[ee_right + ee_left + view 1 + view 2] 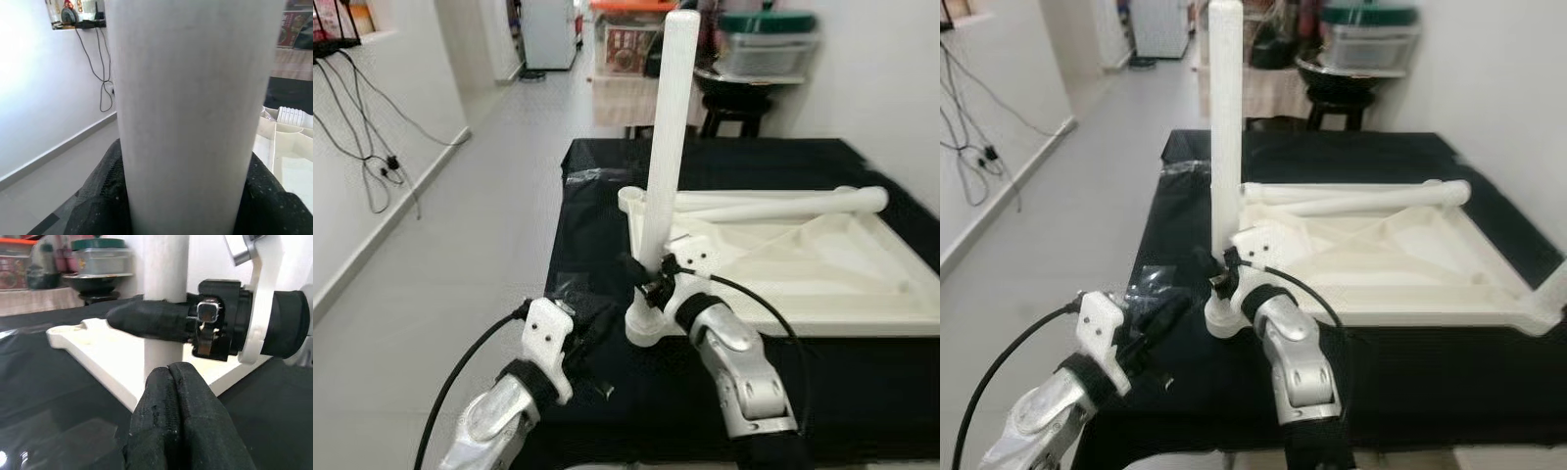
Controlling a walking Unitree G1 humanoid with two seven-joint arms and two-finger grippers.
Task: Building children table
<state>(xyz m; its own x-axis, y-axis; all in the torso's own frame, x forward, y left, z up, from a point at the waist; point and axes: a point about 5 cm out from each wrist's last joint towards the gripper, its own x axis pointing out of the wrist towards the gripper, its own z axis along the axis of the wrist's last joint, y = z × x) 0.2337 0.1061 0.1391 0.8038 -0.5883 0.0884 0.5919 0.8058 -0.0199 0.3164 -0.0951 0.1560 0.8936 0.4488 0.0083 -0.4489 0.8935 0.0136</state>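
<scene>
Table leg (666, 137) stands straight up at the near left corner of the white tabletop (822, 284), which lies upside down on a black cloth (607, 186). The right gripper (651, 279) pinches the leg low down, near its bottom end. The left gripper (171, 396) waits just beside it with its fingers pressed together, holding nothing. The leg looks like hard, smooth plastic, so it is probably light and stiff but a bit slippery. Holding it low, close to the corner, seems best, since the tall top could wobble. Another leg (783, 204) lies flat across the far side of the tabletop. Clear tape is stuck on the cloth nearby. Boxes (769, 44) and a black stool (734, 108) stand well behind. Nothing blocks the leg.
</scene>
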